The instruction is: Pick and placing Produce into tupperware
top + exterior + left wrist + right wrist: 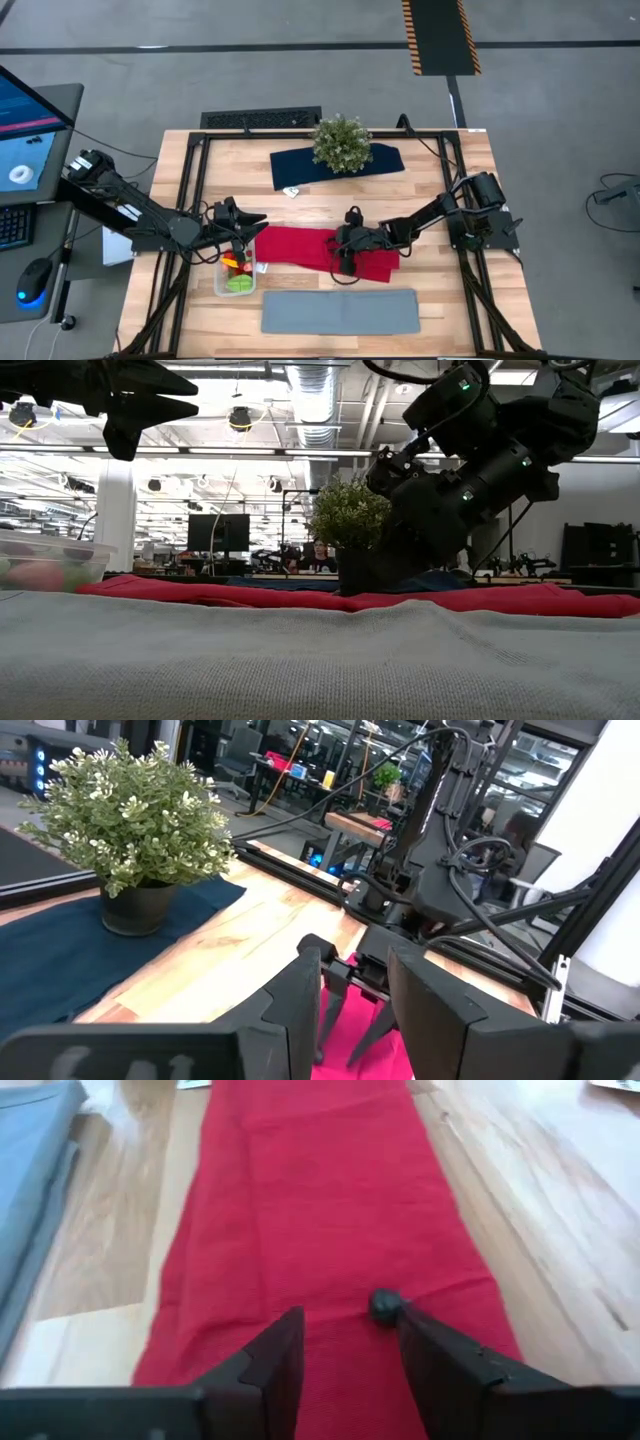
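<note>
At the table's left side, a clear tupperware container [236, 277] sits on the wood, already holding green, yellow and red toy produce [237, 268]. The left gripper [252, 226] hovers above its far end, fingers set a narrow gap apart and holding nothing. A red cloth [300, 246] stretches rightward from beside the container toward the table's middle. There the right gripper [345, 1342] is lowered onto the cloth, its jaws parted and empty, with a small dark berry [386, 1306] lying on the red fabric just ahead of one fingertip. This looks like the pick step for that berry. Next, I judge, the gripper must center over it, close, then carry it left to the container.
</note>
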Available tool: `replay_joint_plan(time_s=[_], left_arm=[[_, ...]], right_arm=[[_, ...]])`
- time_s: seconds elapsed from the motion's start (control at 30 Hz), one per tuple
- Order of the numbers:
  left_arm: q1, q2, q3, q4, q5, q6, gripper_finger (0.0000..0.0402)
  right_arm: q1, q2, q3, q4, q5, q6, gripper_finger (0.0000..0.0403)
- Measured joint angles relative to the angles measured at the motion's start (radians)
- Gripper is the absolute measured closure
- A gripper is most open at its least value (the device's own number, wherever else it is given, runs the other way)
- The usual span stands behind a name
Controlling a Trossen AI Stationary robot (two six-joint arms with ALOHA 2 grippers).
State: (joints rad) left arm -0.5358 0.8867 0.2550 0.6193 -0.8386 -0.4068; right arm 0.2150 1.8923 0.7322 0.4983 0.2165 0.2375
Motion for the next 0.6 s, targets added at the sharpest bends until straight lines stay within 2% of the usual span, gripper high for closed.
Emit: replay_joint_plan(time_s=[0.6], left_arm=[[0.0,0.0,0.0,0.0,0.0,0.0,0.0292]], right_arm=[[-0.027,0.0,0.0,-0.031,-0.004,0.022,0.0263]])
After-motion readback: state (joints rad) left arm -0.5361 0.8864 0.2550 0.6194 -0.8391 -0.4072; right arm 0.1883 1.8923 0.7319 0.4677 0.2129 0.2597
